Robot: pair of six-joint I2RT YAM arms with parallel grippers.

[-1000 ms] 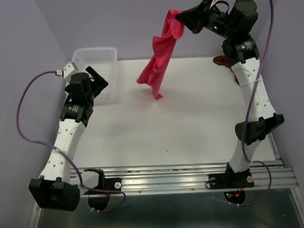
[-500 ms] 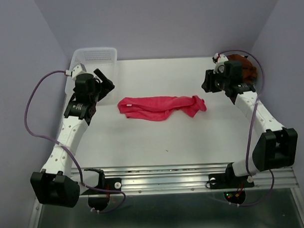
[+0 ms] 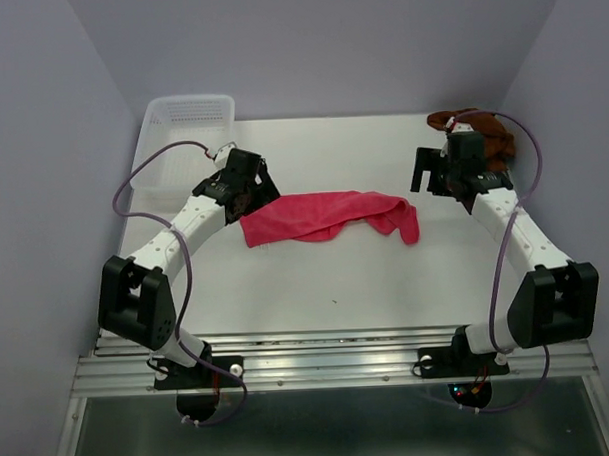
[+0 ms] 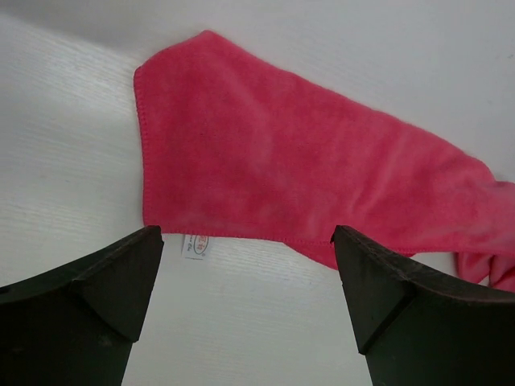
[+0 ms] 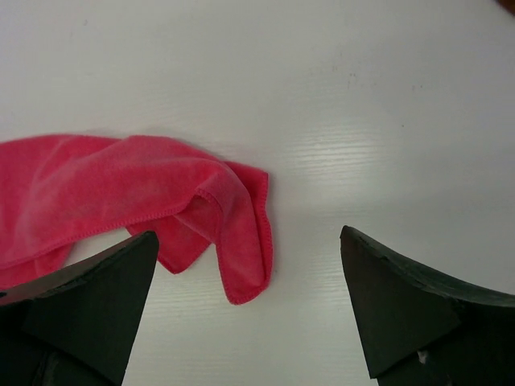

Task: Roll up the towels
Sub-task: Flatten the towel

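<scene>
The pink towel lay with its long axis parallel to the desk's far edge. The left claw, released, hovered over its left end, nearer than the released right claw.

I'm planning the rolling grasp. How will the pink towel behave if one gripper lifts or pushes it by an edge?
Likely floppy: the pink towel lies in soft folds, its right end doubled over. Pushed at an edge, it would probably bunch up on the table rather than slide whole. It looks thin, so probably light.
</scene>
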